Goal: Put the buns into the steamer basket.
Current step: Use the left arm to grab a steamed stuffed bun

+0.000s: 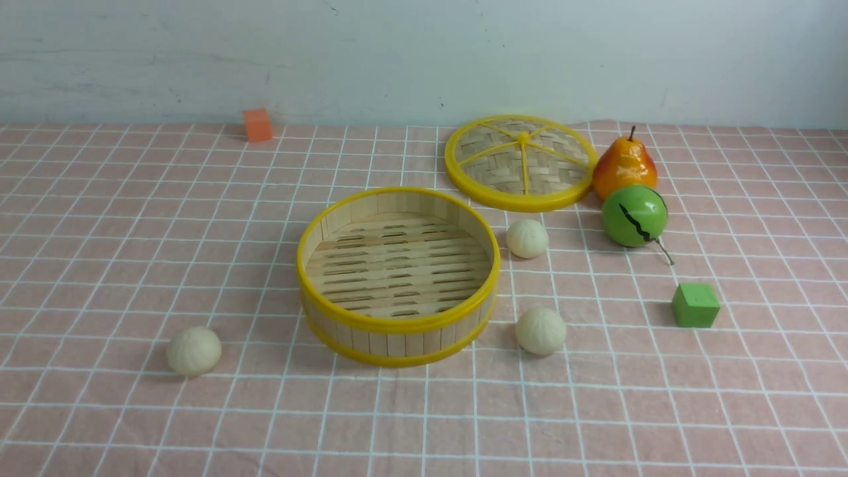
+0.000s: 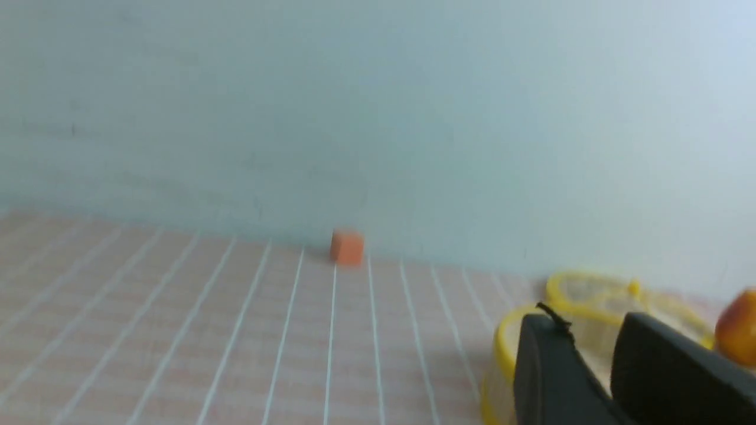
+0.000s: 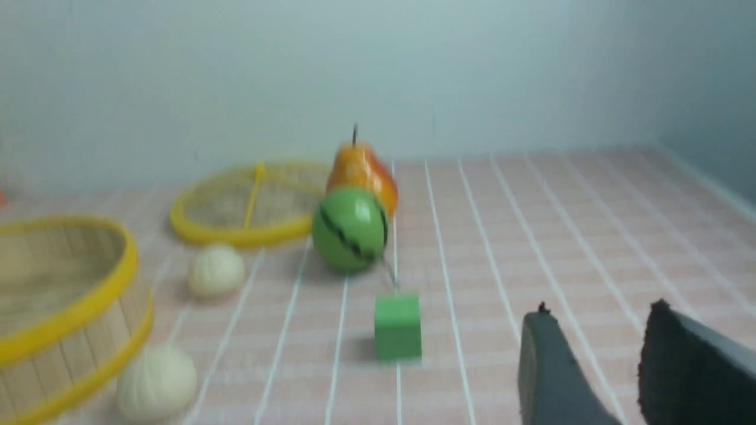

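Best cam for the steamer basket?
Front view: the steamer basket is whole, sharp and empty. Left wrist view shows only a blurred rim sliver behind the jaws; right wrist view crops it at the edge.

left tool (image 2: 590,333) cropped, right tool (image 3: 598,321) cropped, blurred

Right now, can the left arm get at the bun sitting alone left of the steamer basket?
Probably yes: that bun lies on open cloth, apart from the steamer basket, with nothing beside or over it.
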Controlling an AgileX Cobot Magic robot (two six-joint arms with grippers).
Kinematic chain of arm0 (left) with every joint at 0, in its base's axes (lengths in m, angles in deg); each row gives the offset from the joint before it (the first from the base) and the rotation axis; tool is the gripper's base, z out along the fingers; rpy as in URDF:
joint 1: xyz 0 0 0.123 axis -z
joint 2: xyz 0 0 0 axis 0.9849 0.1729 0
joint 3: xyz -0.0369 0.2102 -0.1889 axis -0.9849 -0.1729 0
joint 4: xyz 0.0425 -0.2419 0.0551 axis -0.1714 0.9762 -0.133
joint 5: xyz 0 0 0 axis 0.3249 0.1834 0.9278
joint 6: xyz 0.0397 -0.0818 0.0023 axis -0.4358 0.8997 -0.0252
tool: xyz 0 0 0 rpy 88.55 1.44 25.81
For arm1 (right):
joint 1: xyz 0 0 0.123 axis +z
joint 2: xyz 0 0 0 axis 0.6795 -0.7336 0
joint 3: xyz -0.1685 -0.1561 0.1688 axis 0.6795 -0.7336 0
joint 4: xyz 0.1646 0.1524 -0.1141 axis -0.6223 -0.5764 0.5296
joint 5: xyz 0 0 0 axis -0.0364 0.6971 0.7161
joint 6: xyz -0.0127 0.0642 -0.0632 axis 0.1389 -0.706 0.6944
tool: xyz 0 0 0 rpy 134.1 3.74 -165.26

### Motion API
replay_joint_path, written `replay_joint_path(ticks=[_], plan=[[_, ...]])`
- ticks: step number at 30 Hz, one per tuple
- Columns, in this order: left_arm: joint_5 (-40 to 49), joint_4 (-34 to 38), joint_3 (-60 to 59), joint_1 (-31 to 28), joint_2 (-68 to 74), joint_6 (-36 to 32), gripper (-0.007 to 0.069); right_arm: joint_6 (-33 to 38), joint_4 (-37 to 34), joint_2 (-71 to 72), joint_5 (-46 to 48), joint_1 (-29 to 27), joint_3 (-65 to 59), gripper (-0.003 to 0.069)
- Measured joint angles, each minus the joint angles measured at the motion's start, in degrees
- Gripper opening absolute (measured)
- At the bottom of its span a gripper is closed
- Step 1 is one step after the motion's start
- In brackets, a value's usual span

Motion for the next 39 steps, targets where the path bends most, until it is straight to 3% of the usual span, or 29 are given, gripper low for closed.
replay_joint_path(ticks=[5,6,8,10,13,17,19,24,28,32,33,37,39], plan=[[-12.29,0.06,0.00,0.00,0.00,1.92,0.0169,-1.90,0.00,0.00,-11.78,0.00,0.00,0.0239],[-18.92,0.30,0.00,0.00,0.00,6.38,0.0172,-4.00,-0.08,0.00,-17.51,0.00,0.00,0.0239],[-22.03,0.30,0.00,0.00,0.00,9.40,0.0173,-5.25,-0.24,0.00,-20.05,0.00,0.00,0.0239],[-32.47,0.35,0.00,0.00,-0.05,21.38,0.0176,-8.41,-0.36,0.00,-24.77,0.00,0.00,0.0236],[-33.27,-0.05,1.60,0.00,-0.07,24.49,0.0178,-9.89,-0.36,0.00,-26.14,0.00,0.20,0.0216],[-17.53,-7.51,17.66,0.00,5.76,25.53,0.0182,-7.98,0.22,-1.33,-22.73,0.00,7.56,0.0040],[-6.70,-11.81,24.95,0.00,10.70,26.46,0.0183,-4.93,1.62,-4.37,-19.36,0.00,12.15,-0.0008],[13.87,-16.88,34.72,0.00,24.62,29.82,0.0186,6.43,4.85,-16.46,-4.39,0.00,21.27,-0.0008],[16.51,-17.28,35.26,0.00,34.73,31.34,0.0190,11.49,5.14,-30.25,9.51,0.08,23.82,-0.0003],[18.51,-15.93,35.94,0.35,42.70,32.62,0.0189,11.38,1.78,-40.06,21.86,1.70,25.50,-0.0002],[24.00,-14.69,37.18,1.60,45.42,32.81,0.0182,11.33,-0.56,-44.68,26.17,2.56,26.21,-0.0002],[42.23,-9.61,42.59,8.82,54.41,26.19,0.0108,12.56,-6.03,-55.47,34.59,7.32,29.88,-0.0002],[46.71,-7.02,43.84,11.50,57.87,22.64,0.0076,13.89,-6.91,-57.96,35.10,9.87,31.89,-0.0002]])
